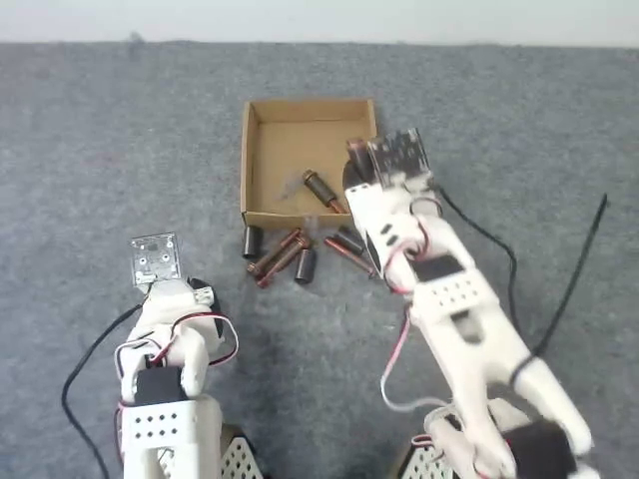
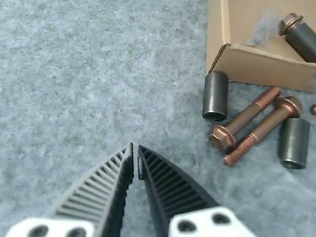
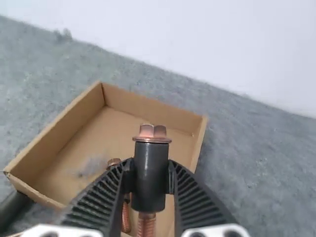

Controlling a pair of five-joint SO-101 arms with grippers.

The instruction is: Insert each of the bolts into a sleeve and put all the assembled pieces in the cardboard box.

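1. Right wrist view: the right gripper [image 3: 148,170] clamps a bolt-filled sleeve [image 3: 149,165] above the cardboard box [image 3: 143,109].
2. The left gripper [image 2: 136,148], fingers nearly touching, empty, sits off the box's corner.
3. Loose bolts [image 2: 244,118] and sleeves [image 2: 216,95] lie just outside the box.

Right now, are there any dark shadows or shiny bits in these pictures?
High view: even light, only soft shadows by the cardboard box. Left wrist view: the loose bolts gleam a little, the loose sleeve beside them has a pale sheen. Right wrist view: bright wall behind, faint shine on the held sleeve in the right gripper, no harsh glare.
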